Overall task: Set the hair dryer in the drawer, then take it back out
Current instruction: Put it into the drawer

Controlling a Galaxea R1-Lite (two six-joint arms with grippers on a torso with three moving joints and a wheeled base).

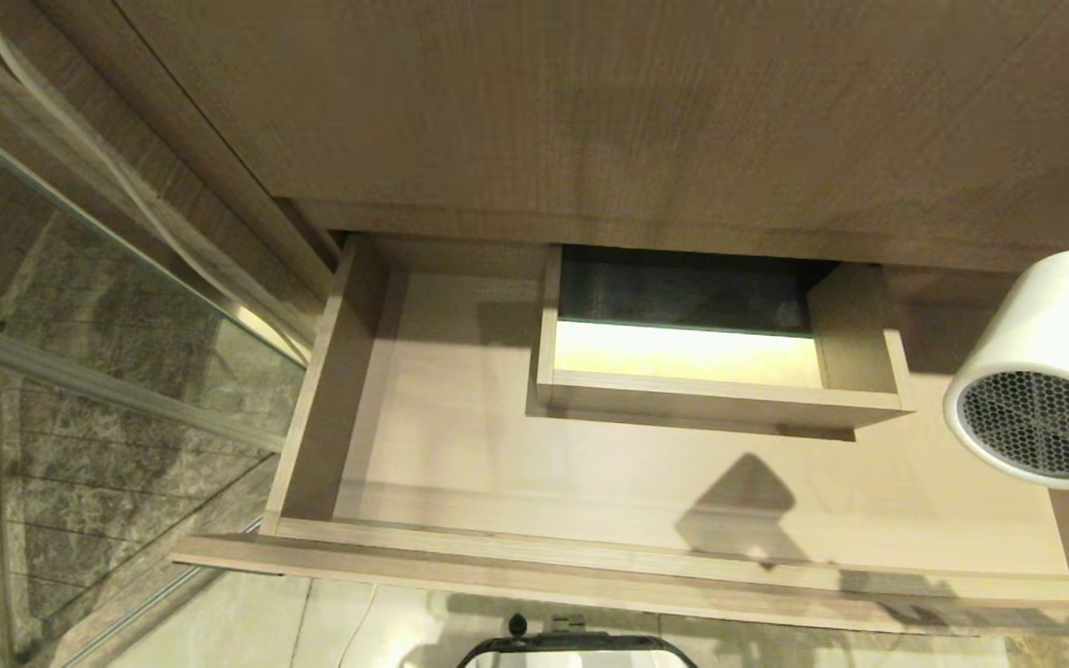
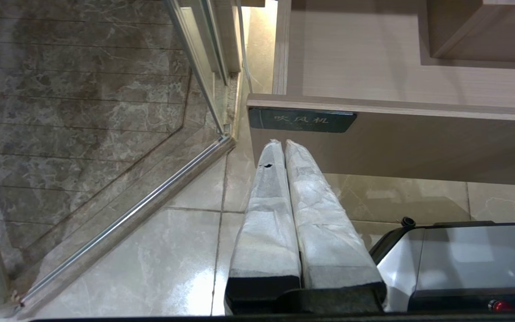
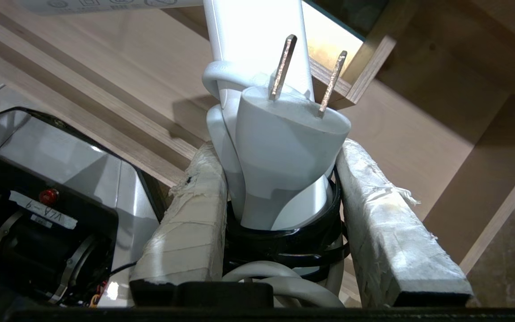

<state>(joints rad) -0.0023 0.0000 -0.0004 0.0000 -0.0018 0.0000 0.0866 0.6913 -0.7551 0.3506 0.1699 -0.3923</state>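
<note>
The drawer point(image 1: 340, 371) stands pulled open, its light-wood floor bare, with a boxed cutout point(image 1: 720, 394) at its rear centre. The white hair dryer point(image 1: 1045, 371) hangs over the drawer's right end, its dark honeycomb grille facing me. In the right wrist view my right gripper point(image 3: 280, 154) is shut on the hair dryer's handle point(image 3: 257, 27) and its bundled cord, with the plug point(image 3: 289, 134) sticking up between the padded fingers point(image 3: 186, 223). A black tie point(image 3: 284, 243) wraps the cord. My left gripper point(image 2: 283, 143) is shut on nothing, parked low before the drawer's front point(image 2: 418, 147).
A glass shower partition point(image 1: 80, 278) with a metal frame stands at the left. A tall wood panel point(image 1: 590, 111) rises above the drawer. A dark label point(image 2: 302, 120) sits on the drawer front. My base point(image 1: 576, 649) is below, on glossy floor tiles point(image 2: 128, 250).
</note>
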